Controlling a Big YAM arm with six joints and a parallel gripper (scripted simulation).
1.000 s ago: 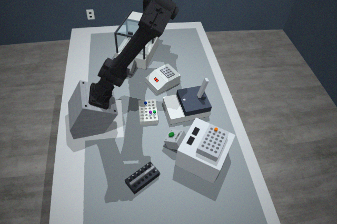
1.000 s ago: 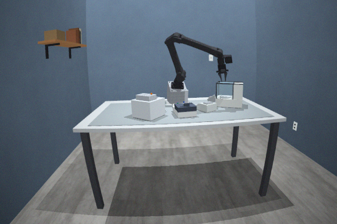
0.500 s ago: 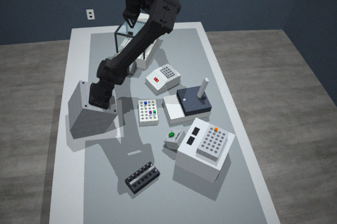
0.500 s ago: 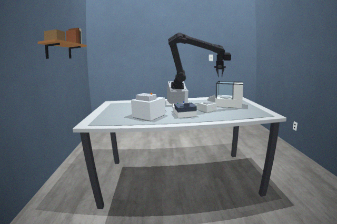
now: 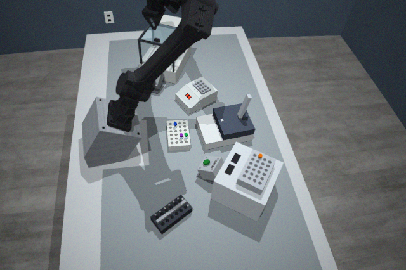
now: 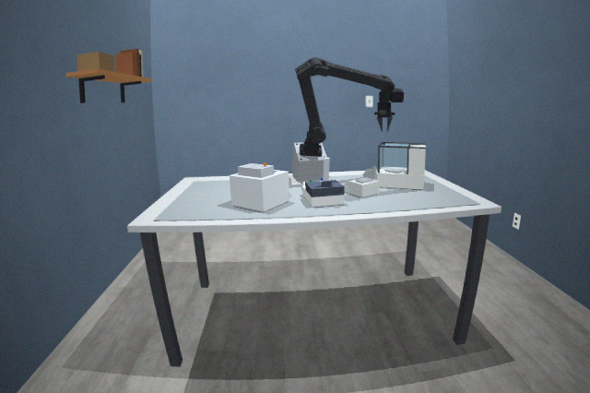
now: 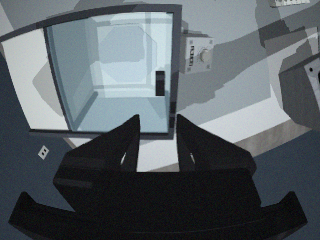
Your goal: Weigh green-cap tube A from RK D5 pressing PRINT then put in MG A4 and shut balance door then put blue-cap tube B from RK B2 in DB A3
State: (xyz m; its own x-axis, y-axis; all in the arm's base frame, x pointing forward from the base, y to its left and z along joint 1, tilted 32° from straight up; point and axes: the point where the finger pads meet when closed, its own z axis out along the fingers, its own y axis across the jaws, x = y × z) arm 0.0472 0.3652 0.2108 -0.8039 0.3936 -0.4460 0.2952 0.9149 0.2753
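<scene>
My gripper [image 5: 153, 26] hangs high above the balance BAL [image 5: 159, 45], pointing down, fingers slightly apart with nothing between them. In the wrist view the balance's glass box [image 7: 114, 70] lies right below, with the dark door handle [image 7: 160, 83] near its front edge. The pan [image 6: 395, 169] looks empty.
A purple-capped tube [image 5: 181, 135] stands in the rack beside tube A. The dry block DB [image 5: 196, 94], spectrophotometer [image 5: 226, 126], mixer [image 5: 245, 178] with an orange-capped tube [image 5: 259, 155], a green-button box [image 5: 209, 166] and the black magnet block MG [image 5: 170, 213] stand on the mat.
</scene>
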